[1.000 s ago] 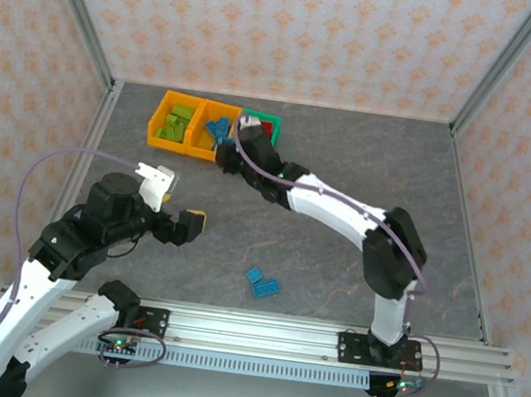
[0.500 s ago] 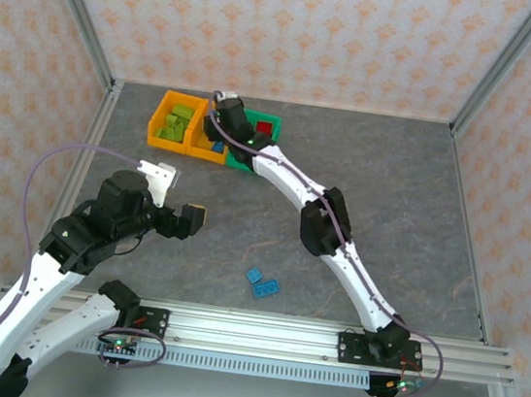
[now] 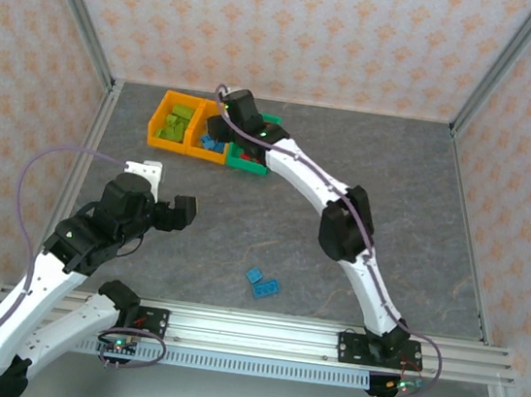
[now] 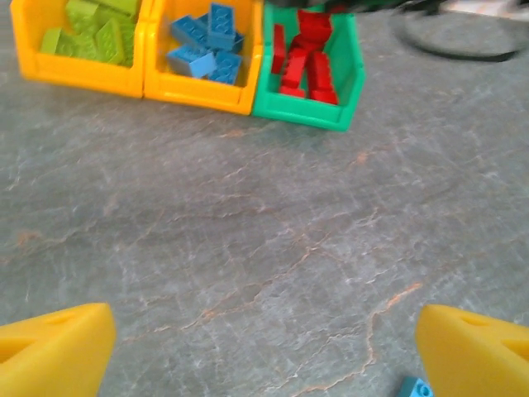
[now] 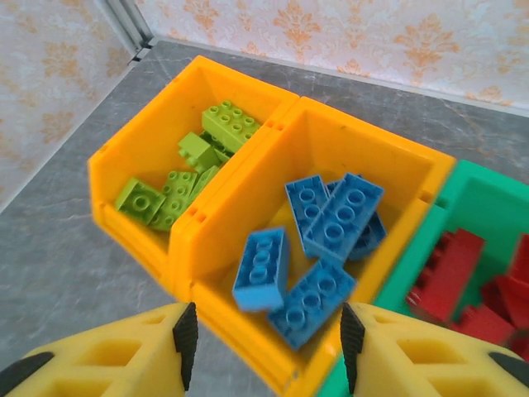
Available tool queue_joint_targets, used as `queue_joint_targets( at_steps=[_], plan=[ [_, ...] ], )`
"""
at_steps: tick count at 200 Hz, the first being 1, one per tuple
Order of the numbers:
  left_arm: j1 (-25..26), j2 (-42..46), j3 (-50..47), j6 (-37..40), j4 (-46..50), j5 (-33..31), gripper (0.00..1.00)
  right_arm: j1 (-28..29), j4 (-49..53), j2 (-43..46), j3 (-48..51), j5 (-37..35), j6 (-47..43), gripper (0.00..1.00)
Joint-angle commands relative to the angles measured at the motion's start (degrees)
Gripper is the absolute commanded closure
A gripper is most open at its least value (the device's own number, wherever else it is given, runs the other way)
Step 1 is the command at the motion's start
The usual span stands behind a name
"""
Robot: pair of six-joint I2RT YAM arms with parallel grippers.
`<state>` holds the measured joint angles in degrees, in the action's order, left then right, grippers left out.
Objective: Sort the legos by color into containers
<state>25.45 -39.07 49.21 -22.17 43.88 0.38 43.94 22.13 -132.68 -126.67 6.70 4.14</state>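
Built alike on both sides: white moulded shells for the long links, black housings at the joints. Left pincer [image 4: 264, 351] tipped with plain yellow wedge fingers [image 4: 54, 351]. Right pincer [image 5: 269, 347] yellow too, with hollow cut-outs in the finger bodies and black strips [image 5: 185, 332] on the inner faces. Behind the left pincer, a black wrist block [image 3: 128, 202] topped by a white bracket [image 3: 148, 171]. From there back, a thin purplish-grey cable [image 3: 22, 188] in a wide loop. Same kind of cable just behind the right pincer, then on along the white link. Farthest from the pincers, black bases [image 3: 387, 352] with touches of red wiring and small green lights.
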Motion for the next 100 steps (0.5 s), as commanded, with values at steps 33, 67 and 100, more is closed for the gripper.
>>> queue_joint_targets(
  at_steps=[33, 67, 100],
  plan=[
    [9.1, -6.6, -1.5, -17.9, -4.7, -0.3, 0.18, 0.2, 0.0, 32.2, 32.6, -2.3, 2.9, 0.45],
    [25.4, -16.2, 0.8, -24.7, -4.6, -9.2, 0.21, 0.2, 0.4, 51.5, 53.9, -9.3, 10.3, 0.37],
    [39.0, -31.0, 5.1, -34.6, -2.8, -13.7, 0.23, 0.1, 7.0, 65.5, 67.2, -21.4, 19.9, 0.25]
  ],
)
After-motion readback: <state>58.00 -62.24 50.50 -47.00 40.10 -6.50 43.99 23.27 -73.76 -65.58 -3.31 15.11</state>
